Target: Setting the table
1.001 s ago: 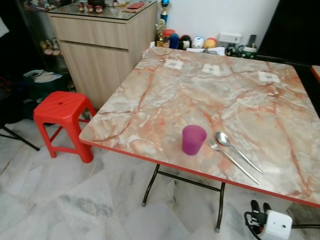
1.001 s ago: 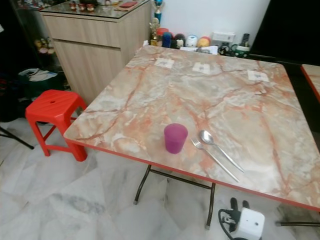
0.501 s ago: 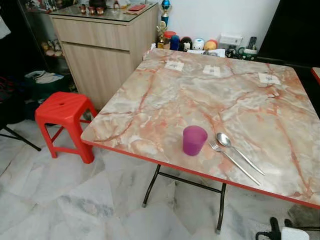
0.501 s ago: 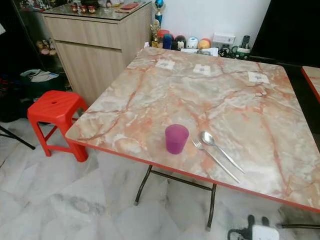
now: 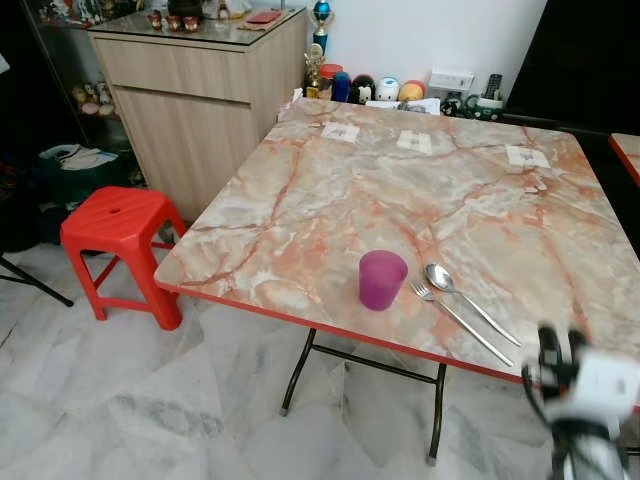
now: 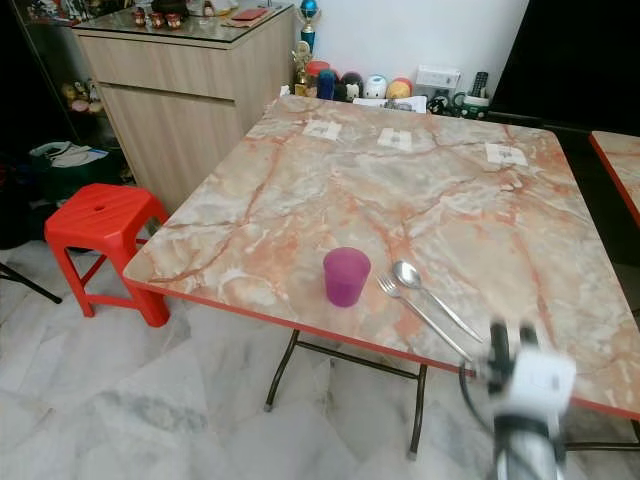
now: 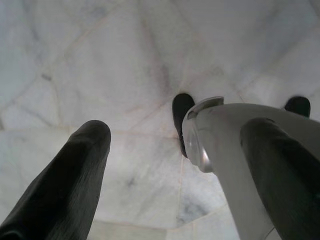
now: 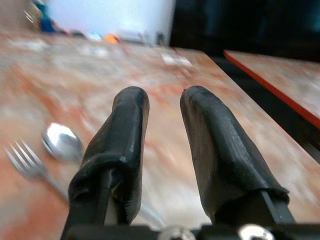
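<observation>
The marble-patterned table [image 5: 420,190] carries the setting near its front edge, around the middle. Beside its left edge stands a red stool [image 5: 118,222] on the floor. The purple cup [image 5: 381,279] stands upright, with the fork [image 5: 455,319] just beside it and the spoon [image 5: 462,296] alongside the fork; none has moved. The right gripper [image 5: 561,345], just below table-top height half a second ago, has risen to the table's front edge, blurred, fingers slightly apart and empty. The left gripper [image 7: 175,150] hangs over the floor, fingers wide apart.
</observation>
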`<state>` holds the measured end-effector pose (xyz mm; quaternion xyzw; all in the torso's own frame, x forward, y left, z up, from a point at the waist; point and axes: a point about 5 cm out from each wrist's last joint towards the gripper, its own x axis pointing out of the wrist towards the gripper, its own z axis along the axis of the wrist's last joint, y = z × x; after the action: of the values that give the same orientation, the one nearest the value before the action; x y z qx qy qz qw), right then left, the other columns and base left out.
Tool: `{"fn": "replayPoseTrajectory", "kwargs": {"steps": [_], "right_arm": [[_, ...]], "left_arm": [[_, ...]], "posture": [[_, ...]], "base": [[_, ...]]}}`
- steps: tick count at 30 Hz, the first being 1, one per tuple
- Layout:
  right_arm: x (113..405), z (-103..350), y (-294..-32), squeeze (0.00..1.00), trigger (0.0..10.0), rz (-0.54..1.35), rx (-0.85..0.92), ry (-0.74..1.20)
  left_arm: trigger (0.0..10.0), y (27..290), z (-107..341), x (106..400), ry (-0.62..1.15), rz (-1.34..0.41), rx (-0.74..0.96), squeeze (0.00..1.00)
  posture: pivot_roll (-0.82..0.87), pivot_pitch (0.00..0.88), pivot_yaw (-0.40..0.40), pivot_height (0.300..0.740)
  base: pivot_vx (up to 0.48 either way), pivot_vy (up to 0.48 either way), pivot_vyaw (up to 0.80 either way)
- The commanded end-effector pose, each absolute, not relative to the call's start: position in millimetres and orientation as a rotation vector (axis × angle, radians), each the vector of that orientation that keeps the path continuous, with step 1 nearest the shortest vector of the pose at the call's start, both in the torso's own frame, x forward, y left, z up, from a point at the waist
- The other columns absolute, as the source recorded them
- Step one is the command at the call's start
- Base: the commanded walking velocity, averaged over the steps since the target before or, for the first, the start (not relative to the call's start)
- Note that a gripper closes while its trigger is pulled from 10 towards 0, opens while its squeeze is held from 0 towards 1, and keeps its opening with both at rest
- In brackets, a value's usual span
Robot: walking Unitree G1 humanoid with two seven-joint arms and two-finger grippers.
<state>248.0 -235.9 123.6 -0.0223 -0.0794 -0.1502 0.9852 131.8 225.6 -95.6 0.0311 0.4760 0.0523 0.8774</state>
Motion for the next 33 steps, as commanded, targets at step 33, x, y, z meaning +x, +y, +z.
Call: {"fn": "replayPoseTrajectory", "kwargs": {"steps": [33], "right_arm": [[261.9,113.7,-220.1,0.00,10.0,-0.312,0.086,-0.083]], "left_arm": [[10.0,213.3,-90.5,155.1,0.955,0.108,0.048,0.00]], "posture": [[-0.01,0.085,-0.035,0.740]], "base": [[0.086,0.000,0.00]]}}
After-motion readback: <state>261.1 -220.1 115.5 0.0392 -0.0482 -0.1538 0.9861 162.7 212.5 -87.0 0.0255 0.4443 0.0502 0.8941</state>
